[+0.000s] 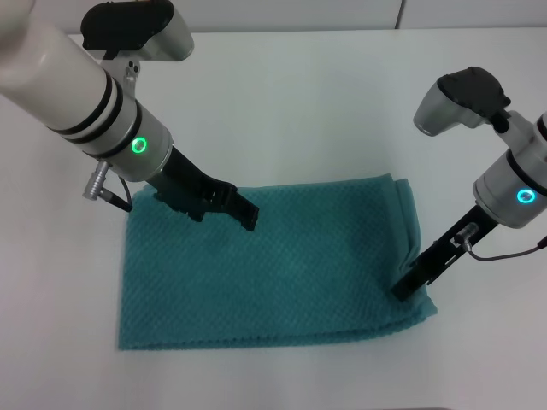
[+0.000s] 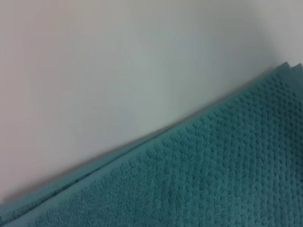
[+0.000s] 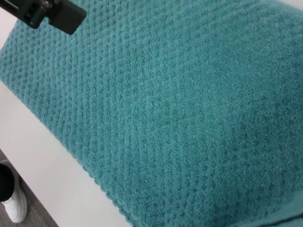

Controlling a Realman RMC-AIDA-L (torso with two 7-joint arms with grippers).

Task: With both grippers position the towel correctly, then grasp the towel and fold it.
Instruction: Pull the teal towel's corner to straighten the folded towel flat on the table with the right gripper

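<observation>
Nearest, along the lower half of the head view, the teal-green rectangular towel [image 1: 273, 265] of waffle-weave cloth lies flat and layered on the plain white worktop [image 1: 299, 94], its long axis running left to right across the frame. At its right short edge, lower right of the frame, the right gripper [image 1: 408, 282], a slim black claw under a cyan ring, reaches down and touches the rumpled hem; whether it is clamped on cloth I cannot tell. Farther back, upper left, the left gripper [image 1: 231, 209], under a green ring, hangs over the towel's far-left part, pointing inward; its state I cannot tell. Both arms look about equally near their ends.
</observation>
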